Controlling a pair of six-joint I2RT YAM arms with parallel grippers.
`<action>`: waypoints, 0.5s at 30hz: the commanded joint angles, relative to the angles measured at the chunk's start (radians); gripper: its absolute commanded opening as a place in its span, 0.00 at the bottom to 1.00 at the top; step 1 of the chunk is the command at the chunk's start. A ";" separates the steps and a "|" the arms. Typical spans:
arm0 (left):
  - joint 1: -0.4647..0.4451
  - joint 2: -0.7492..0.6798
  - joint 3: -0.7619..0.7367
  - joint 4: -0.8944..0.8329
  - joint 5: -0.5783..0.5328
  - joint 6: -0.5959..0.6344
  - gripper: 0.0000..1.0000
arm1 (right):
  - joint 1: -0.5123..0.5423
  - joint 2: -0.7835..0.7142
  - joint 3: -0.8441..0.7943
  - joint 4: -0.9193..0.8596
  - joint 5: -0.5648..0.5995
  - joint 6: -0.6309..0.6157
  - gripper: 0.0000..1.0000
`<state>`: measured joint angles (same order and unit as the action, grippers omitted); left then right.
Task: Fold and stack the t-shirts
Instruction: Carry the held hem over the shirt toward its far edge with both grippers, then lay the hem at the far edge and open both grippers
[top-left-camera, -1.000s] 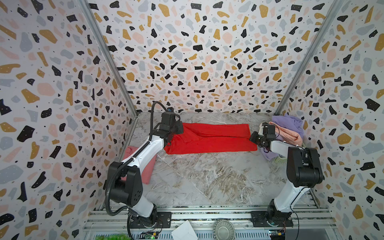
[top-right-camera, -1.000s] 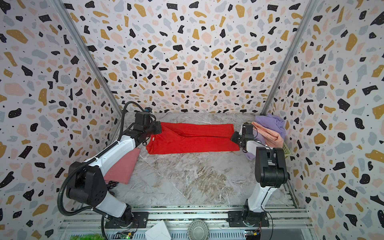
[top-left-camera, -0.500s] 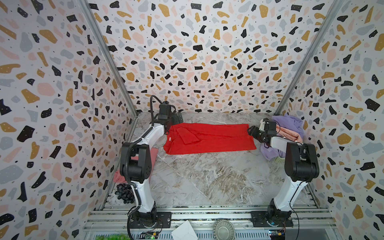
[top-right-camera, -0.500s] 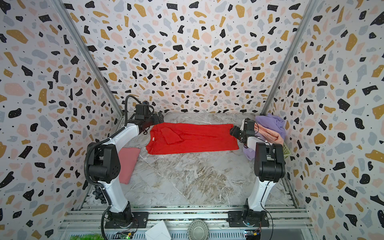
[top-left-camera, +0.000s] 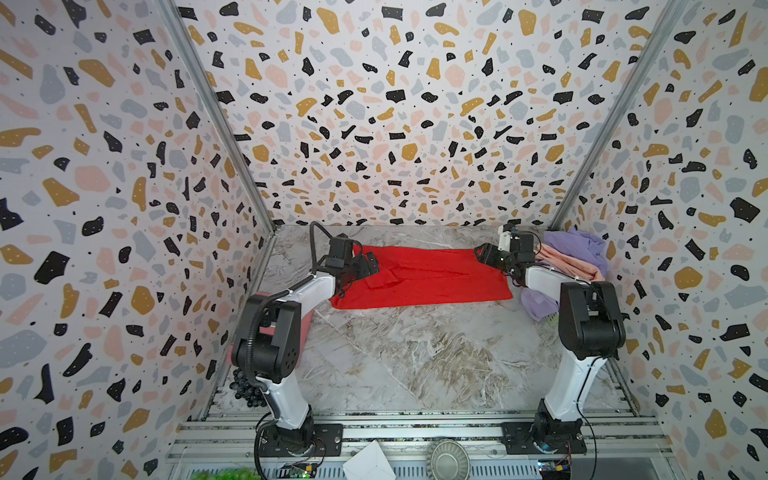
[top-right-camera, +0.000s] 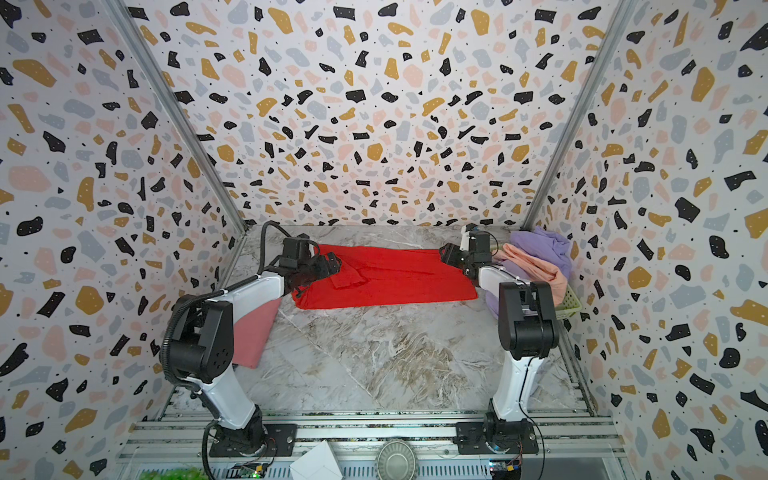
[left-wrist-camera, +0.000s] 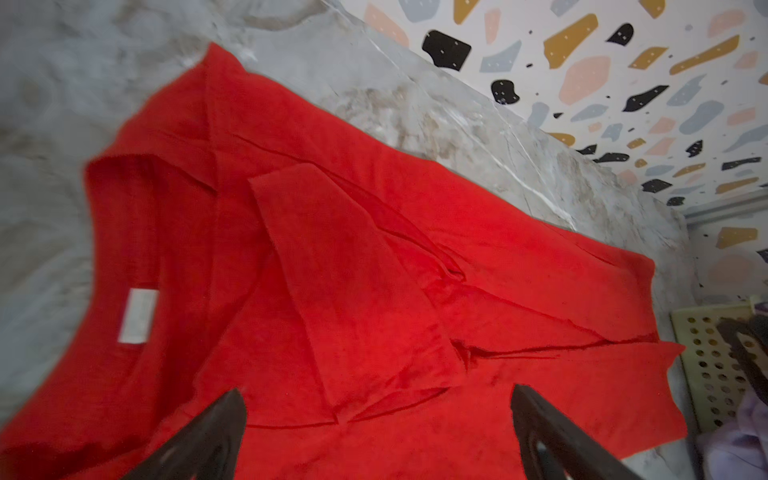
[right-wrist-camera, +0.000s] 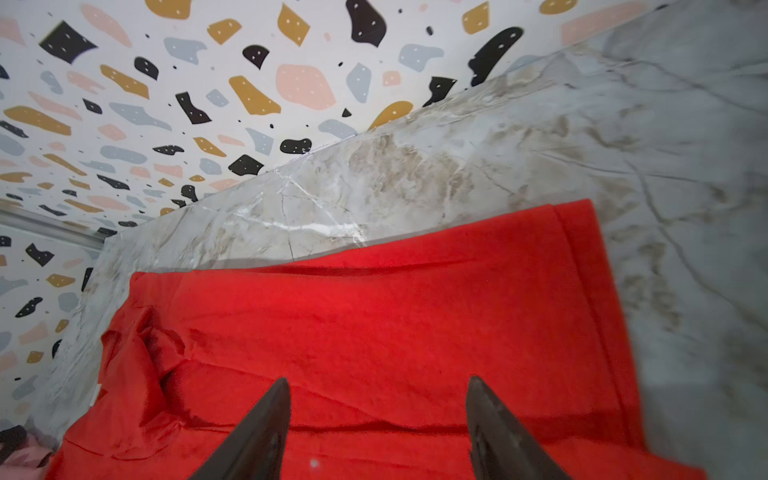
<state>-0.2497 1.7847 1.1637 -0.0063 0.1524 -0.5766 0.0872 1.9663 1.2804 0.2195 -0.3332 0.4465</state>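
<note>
A bright red t-shirt (top-left-camera: 424, 278) (top-right-camera: 386, 278) lies flat as a long folded strip across the back of the marble table. My left gripper (top-left-camera: 372, 262) (top-right-camera: 334, 262) hovers open over its collar end. In the left wrist view the jaws (left-wrist-camera: 374, 390) stand wide apart above the red fabric (left-wrist-camera: 374, 249), with a sleeve folded on top. My right gripper (top-left-camera: 480, 251) (top-right-camera: 444, 251) is open over the hem end, and nothing sits between its jaws (right-wrist-camera: 379, 379). A folded dusty rose pink t-shirt (top-right-camera: 253, 332) lies at the left, partly under the left arm.
A pale green basket (top-right-camera: 569, 305) in the back right corner holds a lavender t-shirt (top-right-camera: 540, 245) and a peach t-shirt (top-right-camera: 536, 266), heaped loosely. Dark grapes (top-left-camera: 245, 386) lie by the left wall near the left arm's base. Walls close in on three sides.
Both grippers were shut on the ends of the red t-shirt a second ago. They have opened and let go, and the shirt still rests in about the same place.
</note>
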 joint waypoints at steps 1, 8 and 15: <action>-0.021 0.035 -0.021 0.117 0.028 -0.079 1.00 | 0.006 0.062 0.059 0.000 -0.019 -0.040 0.67; -0.023 0.127 -0.047 0.183 -0.025 -0.152 1.00 | 0.023 0.190 0.129 -0.083 -0.011 -0.077 0.64; -0.005 0.255 0.055 0.129 -0.060 -0.122 1.00 | 0.034 0.160 -0.006 -0.127 -0.009 -0.028 0.58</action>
<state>-0.2687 1.9816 1.1778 0.1356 0.1188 -0.7029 0.1062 2.1616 1.3468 0.2085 -0.3473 0.3946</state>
